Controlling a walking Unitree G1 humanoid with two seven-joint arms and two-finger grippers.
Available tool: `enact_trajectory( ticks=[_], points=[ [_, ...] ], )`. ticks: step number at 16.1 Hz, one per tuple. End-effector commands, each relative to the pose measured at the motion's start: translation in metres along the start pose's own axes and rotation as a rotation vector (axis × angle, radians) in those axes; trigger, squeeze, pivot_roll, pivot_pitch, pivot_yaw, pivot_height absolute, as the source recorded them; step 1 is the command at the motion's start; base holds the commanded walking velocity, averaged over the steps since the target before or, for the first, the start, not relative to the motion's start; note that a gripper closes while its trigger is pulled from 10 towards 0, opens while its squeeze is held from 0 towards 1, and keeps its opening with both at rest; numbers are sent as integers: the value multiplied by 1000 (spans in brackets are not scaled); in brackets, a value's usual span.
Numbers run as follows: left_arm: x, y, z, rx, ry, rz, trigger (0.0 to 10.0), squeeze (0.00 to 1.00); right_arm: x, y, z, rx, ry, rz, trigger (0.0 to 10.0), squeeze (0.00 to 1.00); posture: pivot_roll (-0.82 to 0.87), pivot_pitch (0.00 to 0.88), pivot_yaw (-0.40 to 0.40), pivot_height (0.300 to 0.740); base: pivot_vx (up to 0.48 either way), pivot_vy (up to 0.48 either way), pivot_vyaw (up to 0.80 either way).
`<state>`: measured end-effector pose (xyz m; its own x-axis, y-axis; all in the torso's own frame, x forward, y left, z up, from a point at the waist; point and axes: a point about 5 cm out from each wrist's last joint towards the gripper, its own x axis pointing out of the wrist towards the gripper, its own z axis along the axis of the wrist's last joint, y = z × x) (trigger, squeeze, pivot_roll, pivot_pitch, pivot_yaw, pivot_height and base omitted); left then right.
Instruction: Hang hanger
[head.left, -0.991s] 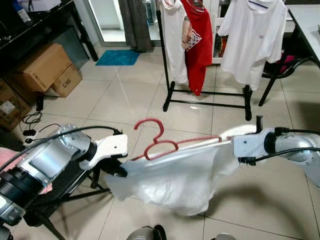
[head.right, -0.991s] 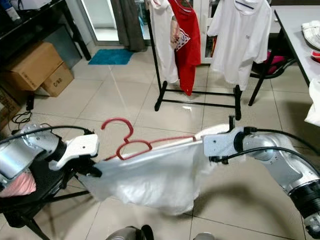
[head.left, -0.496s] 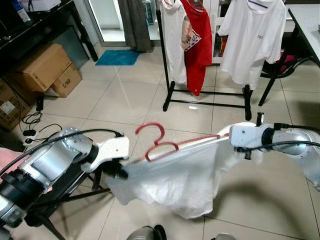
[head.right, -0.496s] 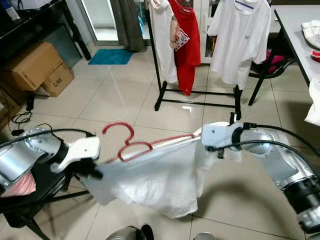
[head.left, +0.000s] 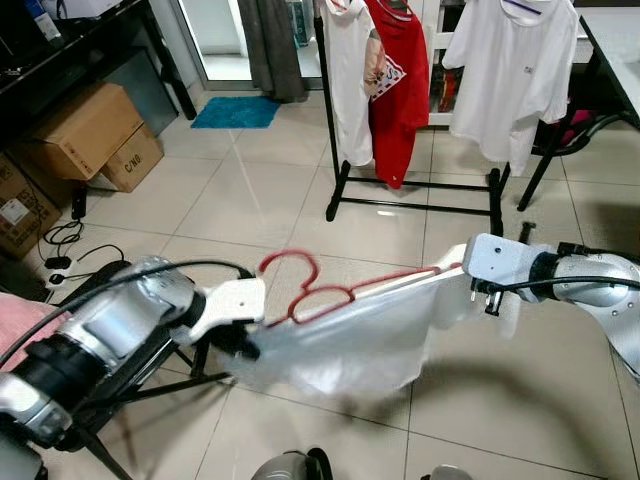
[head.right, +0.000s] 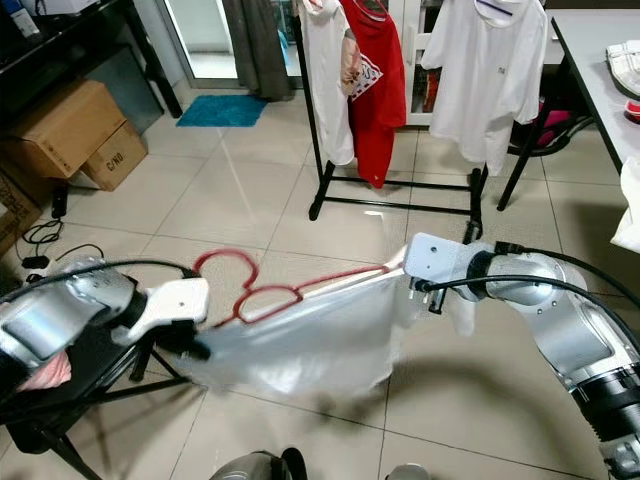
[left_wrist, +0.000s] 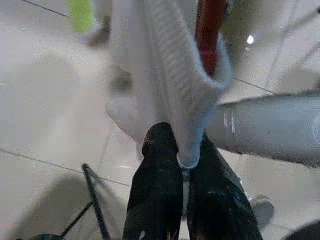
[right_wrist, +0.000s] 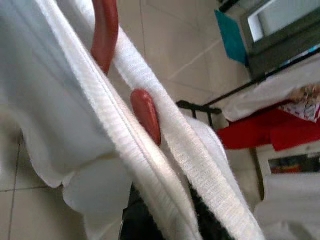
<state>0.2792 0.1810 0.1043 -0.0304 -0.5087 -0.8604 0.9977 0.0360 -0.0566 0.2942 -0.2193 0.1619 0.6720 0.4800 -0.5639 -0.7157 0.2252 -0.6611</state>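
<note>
A red plastic hanger (head.left: 318, 287) lies nearly level in the air between my two arms, its hook (head.left: 285, 264) pointing toward the rack. A white shirt (head.left: 350, 335) is draped on it and sags below. My left gripper (head.left: 243, 343) is shut on the shirt's ribbed edge (left_wrist: 172, 90) at the hanger's left end. My right gripper (head.left: 462, 272) is shut on the shirt and hanger (right_wrist: 147, 112) at the right end. The black clothes rack (head.left: 415, 185) stands ahead with a white shirt (head.left: 342, 75), a red shirt (head.left: 398, 85) and another white T-shirt (head.left: 508, 70) hanging on it.
Cardboard boxes (head.left: 85, 135) and a dark shelf (head.left: 60, 45) stand at the left. A black folding stand (head.left: 150, 385) sits under my left arm. A table (head.right: 600, 60) with clothes is at the right, a blue mat (head.left: 235, 112) by the far door.
The shirt is stretched flatter between the grippers and sags less. My right gripper rose a little and the hanger's hook swung slightly left.
</note>
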Motion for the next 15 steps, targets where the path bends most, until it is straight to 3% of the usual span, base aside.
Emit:
enact_trajectory(
  ticks=[1, 2, 4, 5, 8, 9, 11, 13, 15],
  points=[
    [-2, -4, -35, -99, 164, -23, 0, 0, -19, -26, -5, -30, 68, -92, 0, 0, -98, 69, 187, 740, 0, 0, 0],
    [-2, -3, -34, -96, 165, -21, 0, 0, -19, -26, -4, -40, 67, -87, 0, 0, -98, 69, 187, 740, 0, 0, 0],
    [-1, 2, -28, -82, 163, -21, 0, 0, -14, -20, 1, -71, 77, -32, 1922, 0, -101, 68, 187, 740, 0, 0, 0],
    [-1, 6, -25, -78, 154, -12, 0, 0, -13, -16, 1, -68, 92, -5, 39, 0, -103, 68, 187, 740, 0, 0, 0],
    [-8, 5, -28, -88, 154, -16, 0, 0, -15, -5, -27, -56, 244, 51, 0, 0, -107, 67, 190, 740, 0, 0, 0],
    [-14, 0, -40, -117, 192, -51, 0, 0, -18, 2, -51, -45, 363, 70, 0, 0, -106, 66, 196, 740, 0, 0, 0],
    [-16, -4, -50, -139, 245, -93, 0, 0, -21, 6, -67, -78, 471, 88, 0, 0, -103, 67, 198, 740, 0, 0, 0],
    [-12, -2, -50, -150, 274, -117, 0, 0, -17, 5, -68, -105, 498, 82, 0, 0, -86, 67, 191, 740, 0, 0, 0],
    [1, 5, -43, -150, 293, -138, 0, 0, -5, -5, -39, -50, 367, 9, 0, 0, -83, 63, 191, 740, 0, 0, 0]
  ],
)
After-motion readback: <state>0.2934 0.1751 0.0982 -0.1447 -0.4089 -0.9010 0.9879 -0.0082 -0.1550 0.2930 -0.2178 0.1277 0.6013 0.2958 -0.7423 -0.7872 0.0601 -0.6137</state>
